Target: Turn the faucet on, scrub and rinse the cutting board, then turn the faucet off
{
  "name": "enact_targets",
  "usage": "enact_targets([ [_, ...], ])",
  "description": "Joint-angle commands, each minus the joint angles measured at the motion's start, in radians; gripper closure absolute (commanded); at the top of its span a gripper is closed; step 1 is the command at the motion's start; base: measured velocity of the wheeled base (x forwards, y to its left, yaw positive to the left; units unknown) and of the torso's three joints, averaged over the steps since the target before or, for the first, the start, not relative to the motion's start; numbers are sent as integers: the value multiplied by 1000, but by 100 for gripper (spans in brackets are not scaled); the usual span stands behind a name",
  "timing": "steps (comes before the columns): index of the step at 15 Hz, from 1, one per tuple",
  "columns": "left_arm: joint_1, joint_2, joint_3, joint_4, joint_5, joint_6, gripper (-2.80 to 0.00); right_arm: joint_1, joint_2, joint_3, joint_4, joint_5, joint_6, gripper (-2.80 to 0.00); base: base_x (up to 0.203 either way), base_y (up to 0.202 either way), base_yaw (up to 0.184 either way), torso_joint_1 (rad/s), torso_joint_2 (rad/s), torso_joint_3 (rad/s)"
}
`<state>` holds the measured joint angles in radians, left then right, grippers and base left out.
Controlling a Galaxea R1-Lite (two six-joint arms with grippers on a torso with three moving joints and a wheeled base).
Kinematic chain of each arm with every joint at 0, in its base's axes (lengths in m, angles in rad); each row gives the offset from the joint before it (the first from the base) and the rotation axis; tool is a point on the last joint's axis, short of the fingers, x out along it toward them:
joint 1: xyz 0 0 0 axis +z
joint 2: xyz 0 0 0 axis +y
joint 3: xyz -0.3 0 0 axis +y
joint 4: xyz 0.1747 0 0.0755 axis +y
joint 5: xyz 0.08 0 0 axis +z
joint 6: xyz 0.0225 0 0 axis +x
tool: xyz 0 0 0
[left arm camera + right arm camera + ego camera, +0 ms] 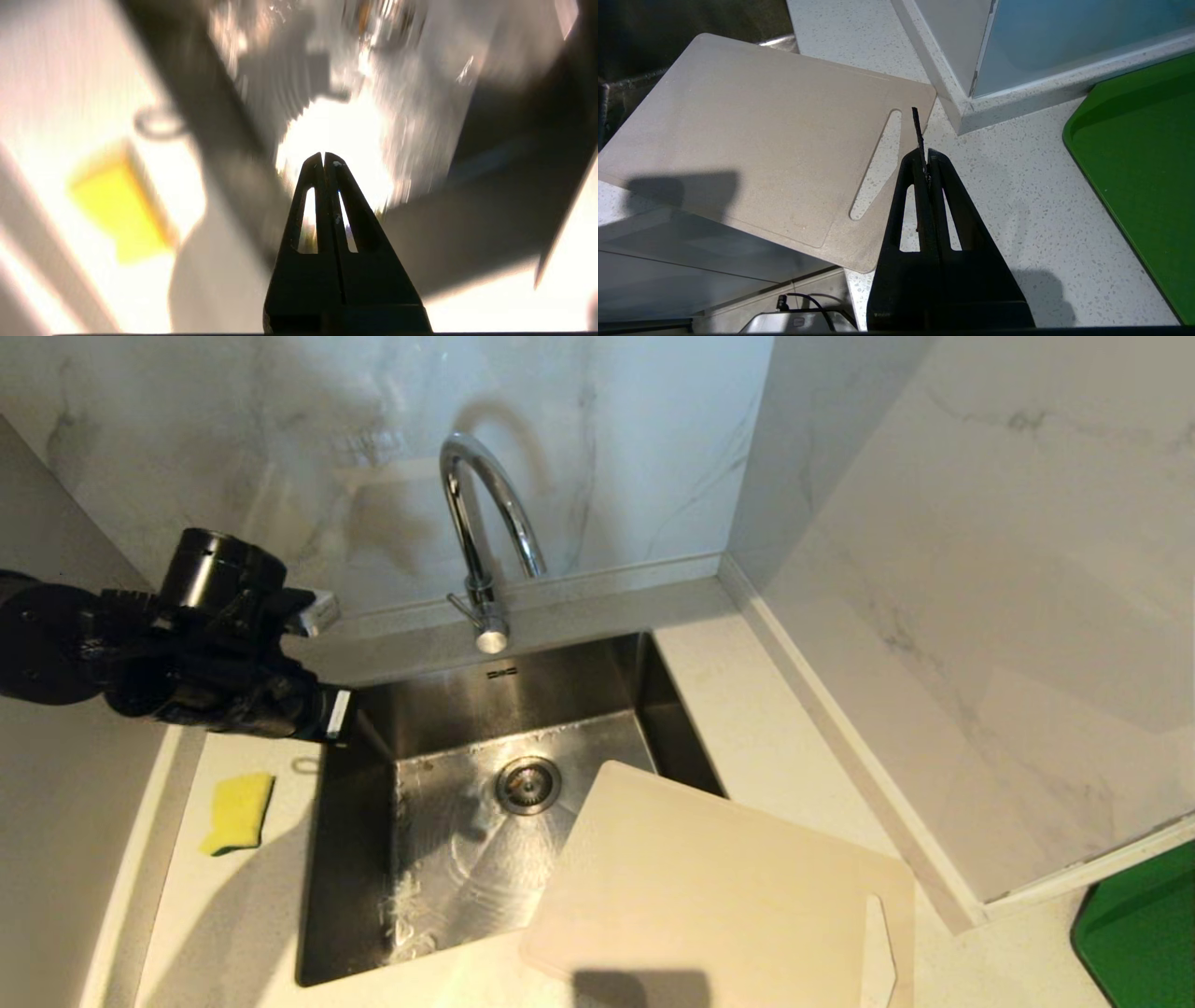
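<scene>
A: Two tools, but the head view shows only one. The left tool (327, 709) hangs at the sink's (355, 859) far-left corner, above the rim, with its black arm coming in from the left.
B: And the faucet (481, 537)?
A: It stands upright behind the sink on the back ledge, spout arching toward the basin, well apart from the tool. The board (719, 887) lies flat on the bench (728, 709), one corner over the sink's near-right part, its slot toward the right. A sponge (238, 814) lies on the bench left of the sink.
B: Left wrist view?
A: Blurred. The left tool (324, 157) has its fingers pressed together, nothing between them, pointing down over the bright sink (402, 116). The sponge (119, 210) shows as a yellow smear to one side.
B: Right wrist view?
A: The right tool (927, 161) is also pressed together and empty, over the speckled bench (1017, 196) just beside the board's (752, 140) slot end. A green tray (1143, 154) lies on the other side.
</scene>
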<state>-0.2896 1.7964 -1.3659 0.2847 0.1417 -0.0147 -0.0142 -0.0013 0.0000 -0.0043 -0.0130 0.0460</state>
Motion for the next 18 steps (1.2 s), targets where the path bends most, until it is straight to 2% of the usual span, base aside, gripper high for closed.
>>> enact_targets([
  [1,10,-126,100,53,1,-1,0,0,0,0,0,-1,0,0,0,0,0,0,0,0],
  [4,11,-195,188,47,12,4,0,0,0,0,0,-1,0,0,0,0,0,0,0,0],
  [5,12,-200,203,37,51,2,0,0,0,0,0,-1,0,0,0,0,0,0,0,0],
  [9,31,-238,272,8,109,2,0,0,0,0,0,-1,0,0,0,0,0,0,0,0],
  [15,68,-258,301,8,107,-1,0,0,0,0,0,-1,0,0,0,0,0,0,0,0],
  [18,147,-280,303,14,57,10,0,0,0,0,0,0,0,0,0,0,0,0,0,0],
])
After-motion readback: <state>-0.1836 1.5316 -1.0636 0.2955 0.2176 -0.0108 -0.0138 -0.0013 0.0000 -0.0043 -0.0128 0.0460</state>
